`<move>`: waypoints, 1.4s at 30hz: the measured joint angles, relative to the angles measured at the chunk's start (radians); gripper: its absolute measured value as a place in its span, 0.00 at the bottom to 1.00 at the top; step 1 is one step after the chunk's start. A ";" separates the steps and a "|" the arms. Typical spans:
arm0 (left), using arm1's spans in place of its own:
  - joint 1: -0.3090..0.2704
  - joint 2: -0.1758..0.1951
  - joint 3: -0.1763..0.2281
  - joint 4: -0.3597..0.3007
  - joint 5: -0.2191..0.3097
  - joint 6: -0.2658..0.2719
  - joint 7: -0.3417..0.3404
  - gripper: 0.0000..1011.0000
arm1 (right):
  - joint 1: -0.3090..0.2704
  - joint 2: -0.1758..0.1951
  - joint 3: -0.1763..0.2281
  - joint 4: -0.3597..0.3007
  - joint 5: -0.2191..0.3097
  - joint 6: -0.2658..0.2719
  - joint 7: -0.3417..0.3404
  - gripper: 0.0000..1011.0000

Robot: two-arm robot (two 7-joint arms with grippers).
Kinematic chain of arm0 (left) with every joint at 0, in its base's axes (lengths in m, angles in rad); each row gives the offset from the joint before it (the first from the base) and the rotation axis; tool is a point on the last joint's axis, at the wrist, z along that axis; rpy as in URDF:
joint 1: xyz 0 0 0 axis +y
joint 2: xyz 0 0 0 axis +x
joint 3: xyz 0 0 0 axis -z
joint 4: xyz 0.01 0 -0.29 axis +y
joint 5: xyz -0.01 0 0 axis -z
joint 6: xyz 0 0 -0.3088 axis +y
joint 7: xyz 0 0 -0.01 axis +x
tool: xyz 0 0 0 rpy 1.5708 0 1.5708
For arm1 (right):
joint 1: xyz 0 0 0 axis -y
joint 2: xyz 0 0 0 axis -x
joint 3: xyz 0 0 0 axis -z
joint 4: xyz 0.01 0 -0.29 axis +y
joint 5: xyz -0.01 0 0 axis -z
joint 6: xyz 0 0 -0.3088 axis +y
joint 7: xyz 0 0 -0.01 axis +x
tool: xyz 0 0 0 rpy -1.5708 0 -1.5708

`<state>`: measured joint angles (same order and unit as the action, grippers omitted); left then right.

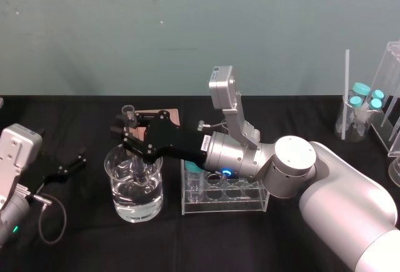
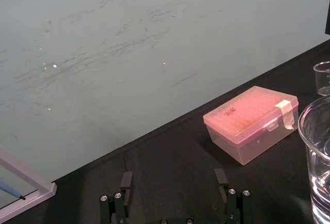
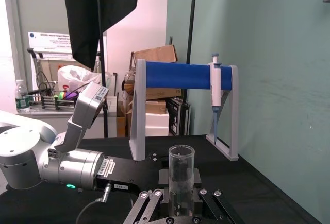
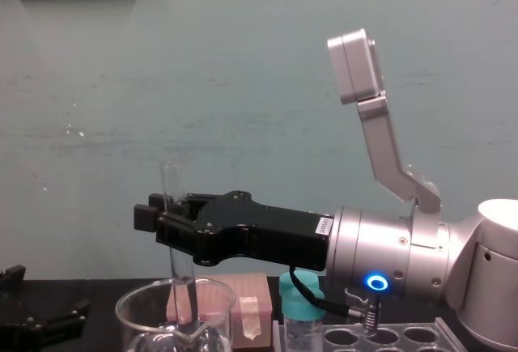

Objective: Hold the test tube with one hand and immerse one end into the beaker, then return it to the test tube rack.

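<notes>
Right gripper (image 1: 130, 139) reaches level toward the left, fingers pinched in; left gripper (image 1: 67, 162) sits low, fingers spread.

head: high, fwd+down | chest: low, side-on, close | wrists: level, outward | head+chest share beaker (image 1: 150, 206)

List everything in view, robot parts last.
test tube: one, clear, held upright in the right gripper, lower end inside the beaker
beaker: one, clear, holding water, left of the rack
rack: one, clear, table centre
vials: teal caps, four in a clear vessel at far right, two in the rack
tip box: one, pink, behind the beaker
small beaker: one, clear, beside the tip box
pipette: one, blue and white, hanging on a stand at the table's left end
left gripper: black, open, parked at left
right gripper: black, shut on the test tube, above the beaker
</notes>
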<state>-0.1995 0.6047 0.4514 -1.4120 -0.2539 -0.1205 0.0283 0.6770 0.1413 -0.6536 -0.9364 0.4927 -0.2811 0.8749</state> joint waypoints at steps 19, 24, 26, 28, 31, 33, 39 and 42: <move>0.000 0.000 0.000 0.000 0.000 0.000 0.000 0.99 | -0.008 0.007 0.012 -0.023 0.002 -0.008 0.006 0.24; 0.000 0.000 0.000 0.000 0.000 0.000 0.000 0.99 | -0.012 0.014 0.017 -0.042 0.009 -0.011 0.006 0.24; 0.000 0.000 0.000 0.000 0.000 0.000 0.000 0.99 | -0.015 0.018 0.020 -0.054 0.013 -0.011 0.006 0.24; 0.000 0.000 0.000 0.000 0.000 0.000 0.000 0.99 | -0.019 0.023 0.023 -0.071 0.019 -0.011 0.006 0.24; 0.000 0.000 0.000 0.000 0.000 0.000 0.000 0.99 | -0.023 0.029 0.028 -0.088 0.026 -0.011 0.007 0.24; 0.000 0.000 0.000 0.000 0.000 0.000 0.000 0.99 | -0.029 0.039 0.035 -0.113 0.035 -0.010 0.006 0.24; 0.000 0.000 0.000 0.000 0.000 0.000 0.000 0.99 | -0.041 0.067 0.057 -0.174 0.057 -0.010 -0.006 0.24; 0.000 0.000 0.000 0.000 0.000 0.000 0.000 0.99 | -0.046 0.080 0.072 -0.201 0.067 -0.015 -0.019 0.24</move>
<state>-0.1995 0.6047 0.4514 -1.4120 -0.2539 -0.1205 0.0283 0.6315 0.2214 -0.5817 -1.1374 0.5601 -0.2963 0.8557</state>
